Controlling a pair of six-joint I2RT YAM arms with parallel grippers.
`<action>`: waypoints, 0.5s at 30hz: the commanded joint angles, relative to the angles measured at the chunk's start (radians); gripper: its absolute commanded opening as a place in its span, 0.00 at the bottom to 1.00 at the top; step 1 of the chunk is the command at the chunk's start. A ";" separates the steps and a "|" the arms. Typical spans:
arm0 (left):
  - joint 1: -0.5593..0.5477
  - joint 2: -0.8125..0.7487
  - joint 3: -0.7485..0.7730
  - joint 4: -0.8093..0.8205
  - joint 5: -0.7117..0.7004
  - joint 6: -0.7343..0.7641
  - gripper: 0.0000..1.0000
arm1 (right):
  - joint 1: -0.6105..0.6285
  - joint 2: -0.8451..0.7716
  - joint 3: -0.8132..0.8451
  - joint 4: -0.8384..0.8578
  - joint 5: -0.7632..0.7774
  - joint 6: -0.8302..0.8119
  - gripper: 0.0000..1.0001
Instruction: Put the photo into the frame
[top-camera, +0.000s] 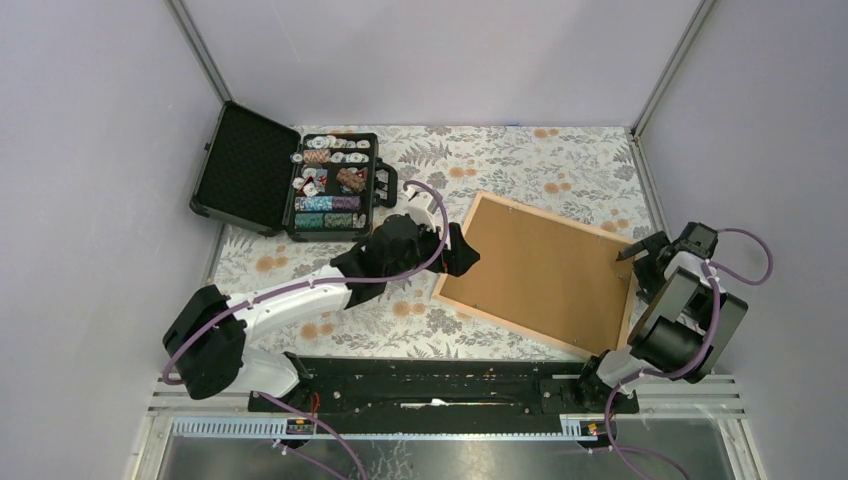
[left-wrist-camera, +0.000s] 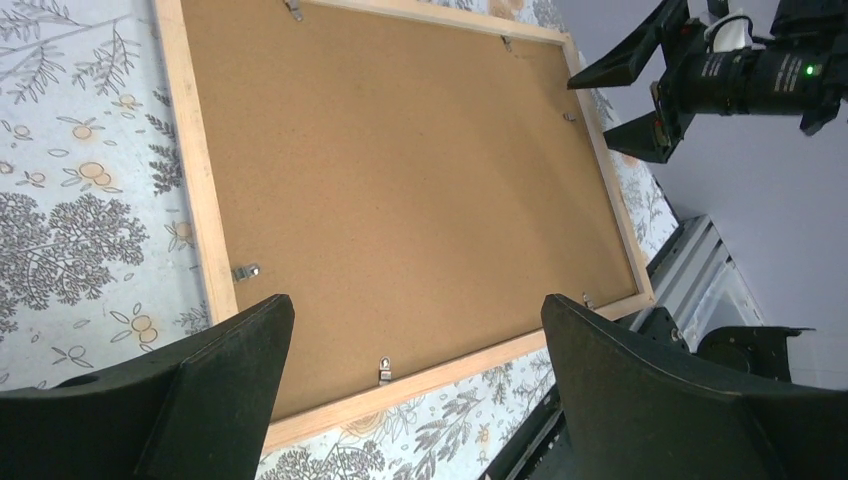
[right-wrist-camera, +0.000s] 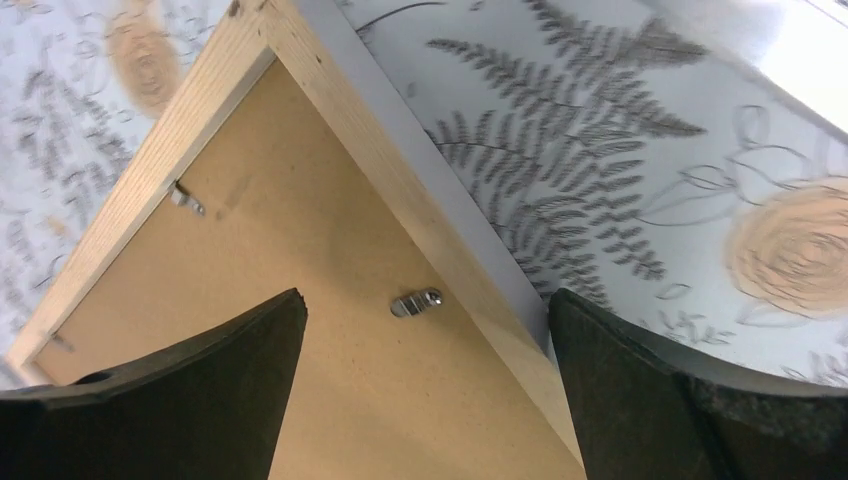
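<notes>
At the short left end of the frame, the left gripper hangs wide open, holding nothing. The frame lies face down with the backing in it, its long axis running left to right between the arms. Over its far-right corner the right gripper is spread wide, empty, much closer. The photo is out of sight, perhaps under the backing.

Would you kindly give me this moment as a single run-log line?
frame: face down, backing board in | photo: not visible | left hand: open, at frame's left edge | right hand: open, at right edge
</notes>
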 joint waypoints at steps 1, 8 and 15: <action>0.014 0.006 -0.009 0.127 -0.053 0.005 0.99 | 0.012 -0.019 -0.062 0.172 -0.247 -0.031 0.97; 0.080 0.129 -0.045 0.287 -0.234 0.083 0.99 | 0.148 0.035 -0.015 0.180 -0.260 -0.102 0.95; 0.196 0.182 -0.171 0.403 -0.206 0.103 0.99 | 0.239 0.142 0.115 0.120 -0.169 -0.121 0.93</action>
